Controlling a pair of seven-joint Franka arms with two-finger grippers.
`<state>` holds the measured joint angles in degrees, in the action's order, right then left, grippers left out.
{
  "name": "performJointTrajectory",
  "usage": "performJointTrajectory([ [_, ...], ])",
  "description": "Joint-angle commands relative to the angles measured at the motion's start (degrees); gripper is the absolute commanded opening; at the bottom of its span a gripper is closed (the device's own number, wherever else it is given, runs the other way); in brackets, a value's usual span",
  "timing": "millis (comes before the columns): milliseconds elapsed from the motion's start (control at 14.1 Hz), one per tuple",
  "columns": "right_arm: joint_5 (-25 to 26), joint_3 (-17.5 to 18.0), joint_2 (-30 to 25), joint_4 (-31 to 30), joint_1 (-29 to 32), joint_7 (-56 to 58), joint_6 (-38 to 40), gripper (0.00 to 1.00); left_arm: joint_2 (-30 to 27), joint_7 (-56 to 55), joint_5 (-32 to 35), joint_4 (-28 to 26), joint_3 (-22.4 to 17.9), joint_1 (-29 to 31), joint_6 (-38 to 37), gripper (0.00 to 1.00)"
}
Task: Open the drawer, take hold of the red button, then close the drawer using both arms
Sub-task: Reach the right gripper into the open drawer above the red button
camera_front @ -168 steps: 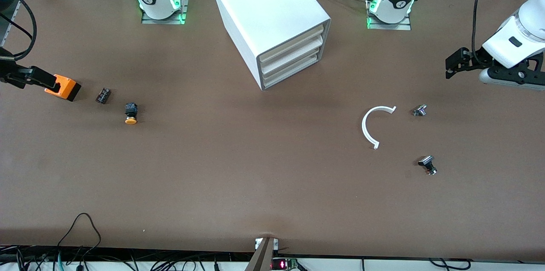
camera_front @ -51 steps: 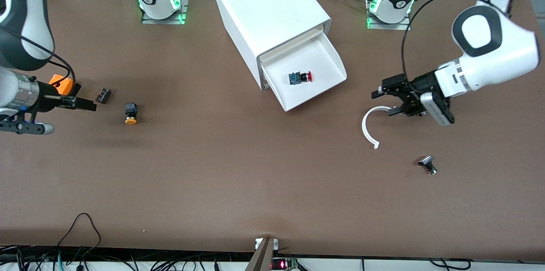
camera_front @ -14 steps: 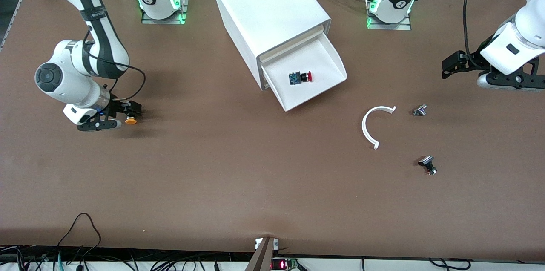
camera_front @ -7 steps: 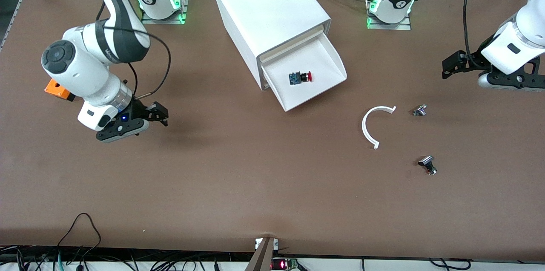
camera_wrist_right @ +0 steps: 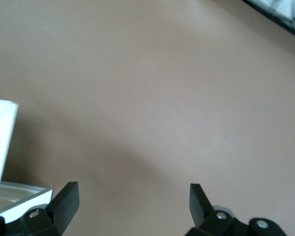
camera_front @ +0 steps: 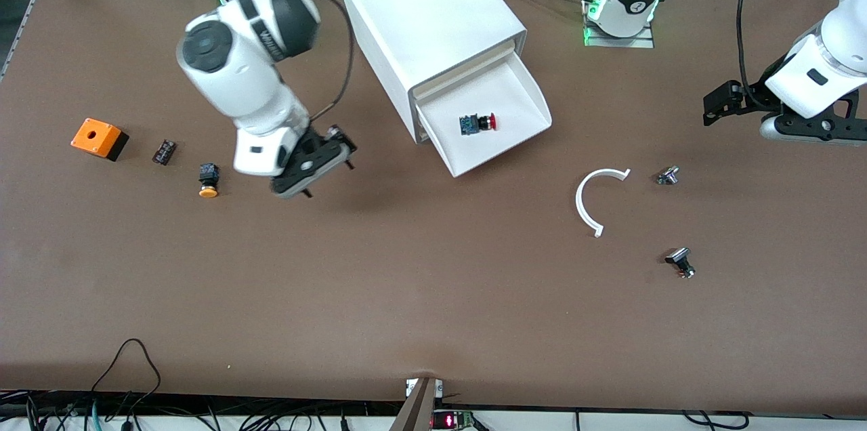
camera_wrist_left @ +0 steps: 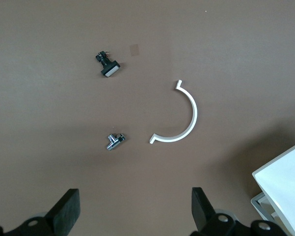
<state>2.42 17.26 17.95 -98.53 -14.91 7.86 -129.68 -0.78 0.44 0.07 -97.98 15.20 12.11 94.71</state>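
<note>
Front view: my right gripper (camera_front: pixel 324 163), fingers spread and empty, hangs at nine o'clock from the drawer (camera_front: pixel 504 146) holding the button (camera_front: pixel 477 123); left gripper (camera_front: pixel 719 106) waits, fingers apart.

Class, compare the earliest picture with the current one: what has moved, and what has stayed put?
The drawer is now pulled open, showing the red button. The right hand, open, has swung from the table's edge toward the cabinet. The left hand waits open where it began; loose parts unmoved.

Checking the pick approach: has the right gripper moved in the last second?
Yes. The right gripper has left the orange-capped button and swung toward the open drawer, open and over bare table.
</note>
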Motion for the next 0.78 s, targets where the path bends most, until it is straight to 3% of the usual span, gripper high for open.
performJointTrajectory([
  [0, 4.25, -0.21, 5.32, 8.59, -5.20, 1.89, 2.93, 1.00, -0.18, -0.44, -0.51, 0.51, 0.18, 0.11, -0.14, 1.00],
  [283, 13.13, -0.21, 13.15, 21.24, -14.60, 4.34, 9.69, 1.00, -0.18, -0.44, -0.51, 0.51, 0.18, 0.11, -0.14, 1.00],
  [708, 9.01, 1.10, 15.89, 24.26, -16.20, 18.40, 9.71, 1.00, -0.18, -0.44, -0.51, 0.51, 0.09, 0.11, -0.14, 1.00],
])
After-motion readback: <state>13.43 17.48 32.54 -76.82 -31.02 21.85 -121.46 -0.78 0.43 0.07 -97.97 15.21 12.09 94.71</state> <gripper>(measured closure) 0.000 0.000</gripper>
